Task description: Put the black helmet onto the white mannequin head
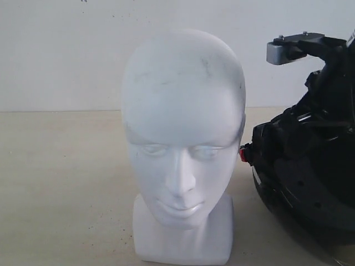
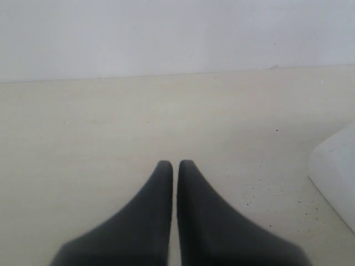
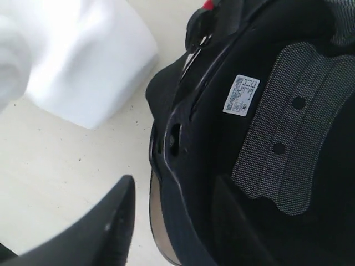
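While my right gripper (image 3: 176, 183) stands wide astride rim of black helmet (image 1: 310, 183), cannot tell if it grips. Helmet just right of white mannequin head (image 1: 183, 149), narrow gap between. My left gripper (image 2: 175, 164) almost closed, empty, above open table (image 2: 83, 127).

Soft, bright, even light fills every view, leaving only faint shadows on the table (image 1: 66, 183). The white mannequin head (image 1: 183, 144) looks slightly washed out; the black helmet (image 1: 310, 183) swallows detail. Close to their lenses, the left gripper (image 2: 175, 165) and right gripper (image 3: 175, 183) blur.
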You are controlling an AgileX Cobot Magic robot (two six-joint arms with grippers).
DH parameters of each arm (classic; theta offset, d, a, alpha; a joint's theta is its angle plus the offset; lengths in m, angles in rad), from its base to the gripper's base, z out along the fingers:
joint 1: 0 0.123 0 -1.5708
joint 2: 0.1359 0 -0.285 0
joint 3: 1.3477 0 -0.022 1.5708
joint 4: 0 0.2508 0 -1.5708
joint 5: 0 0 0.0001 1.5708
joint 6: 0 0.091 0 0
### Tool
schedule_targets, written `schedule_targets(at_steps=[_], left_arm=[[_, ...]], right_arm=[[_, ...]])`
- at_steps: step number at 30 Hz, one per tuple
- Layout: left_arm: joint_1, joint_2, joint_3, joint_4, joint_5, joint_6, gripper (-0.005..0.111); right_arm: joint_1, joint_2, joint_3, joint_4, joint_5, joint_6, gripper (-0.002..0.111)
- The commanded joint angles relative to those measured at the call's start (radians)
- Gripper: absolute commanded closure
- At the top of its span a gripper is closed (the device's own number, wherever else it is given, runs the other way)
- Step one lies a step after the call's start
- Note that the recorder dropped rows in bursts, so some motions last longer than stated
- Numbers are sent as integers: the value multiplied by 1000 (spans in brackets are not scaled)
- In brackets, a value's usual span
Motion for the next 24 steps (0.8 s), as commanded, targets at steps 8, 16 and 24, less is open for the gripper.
schedule_targets(at_steps=[8, 16, 24], left_arm=[[3, -3, 3, 2, -1, -10, 102], [3, -3, 3, 2, -1, -10, 102], [3, -3, 3, 2, -1, -10, 102]], right_arm=[[0, -315, 181, 8, -87, 281, 65], [0, -347, 492, 16, -422, 248, 65], [0, -280, 490, 88, -465, 213, 65]])
